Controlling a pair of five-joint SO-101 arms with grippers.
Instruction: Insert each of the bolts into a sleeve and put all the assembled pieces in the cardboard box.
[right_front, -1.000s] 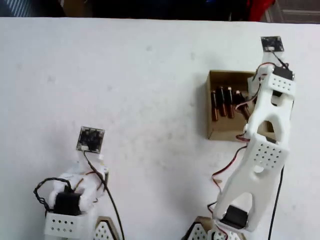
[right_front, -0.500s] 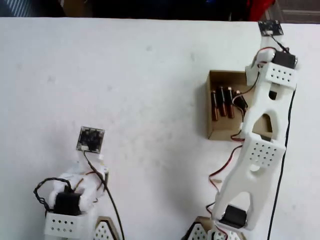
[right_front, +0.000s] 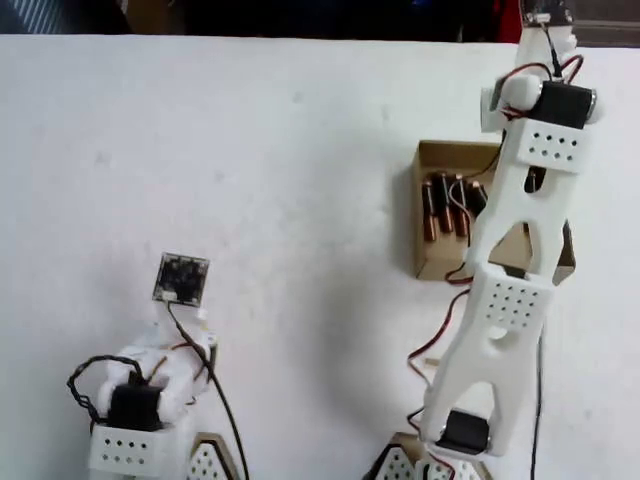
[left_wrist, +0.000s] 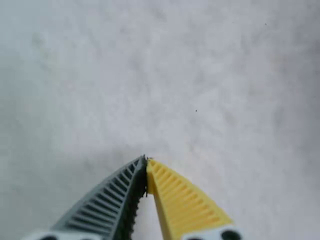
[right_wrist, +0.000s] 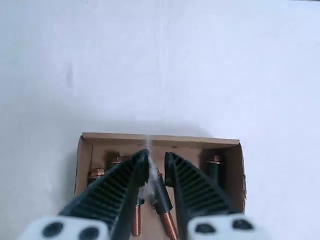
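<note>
The cardboard box (right_front: 432, 262) lies at the right of the white table, and several copper-and-dark assembled pieces (right_front: 445, 205) lie side by side in it. My right arm (right_front: 528, 190) stretches over the box's right half. In the right wrist view my right gripper (right_wrist: 156, 157) hangs above the box (right_wrist: 160, 138), its black fingers (right_wrist: 125, 180) slightly open with nothing between them. Under it I see bolt heads and copper shafts (right_wrist: 215, 162). My left gripper (left_wrist: 146, 161) is shut and empty, with the grey and yellow tips touching above bare table. The left arm (right_front: 150, 390) stays folded at the near left.
The table's far edge (right_front: 300, 38) runs just behind the box, with a dark background beyond it. The white tabletop (right_front: 280, 180) spreads wide to the left of the box. Both arm bases (right_front: 400, 465) stand at the near edge.
The right arm has swung toward the far edge of the table, its wrist rising away from the box. The left arm has kept still.
</note>
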